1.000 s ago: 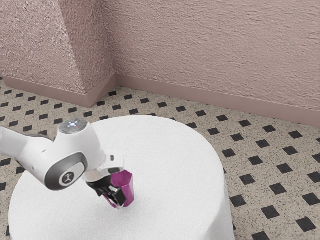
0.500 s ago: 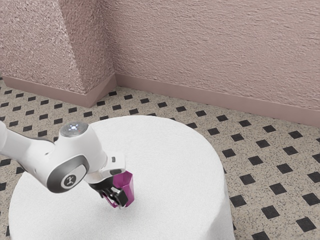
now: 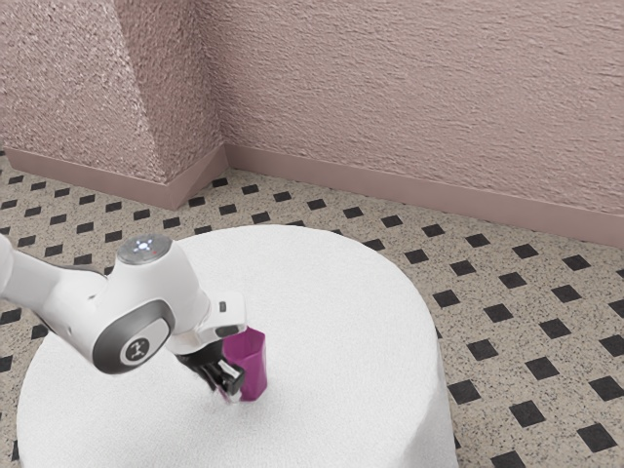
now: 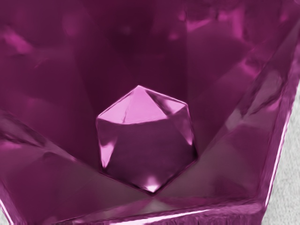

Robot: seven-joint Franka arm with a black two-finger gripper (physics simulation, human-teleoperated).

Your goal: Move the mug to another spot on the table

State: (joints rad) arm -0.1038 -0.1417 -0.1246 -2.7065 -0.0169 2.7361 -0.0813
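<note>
The mug is a faceted magenta cup standing upright on the round white table, near the front middle of the tabletop. My black gripper is at the mug's side toward the exterior view's left, shut on its wall. In the wrist view I look straight down into the mug, with its glossy angular inner walls and hexagonal bottom, and a strip of white table beside its rim.
The white arm reaches in from the exterior view's left over the tabletop. The table's rounded edge drops to a tiled floor toward the exterior view's right. A pink textured wall stands behind.
The hand has lowered and turned the mug from a tilt to upright, so that it now rests on the table. The arm has shifted slightly.
</note>
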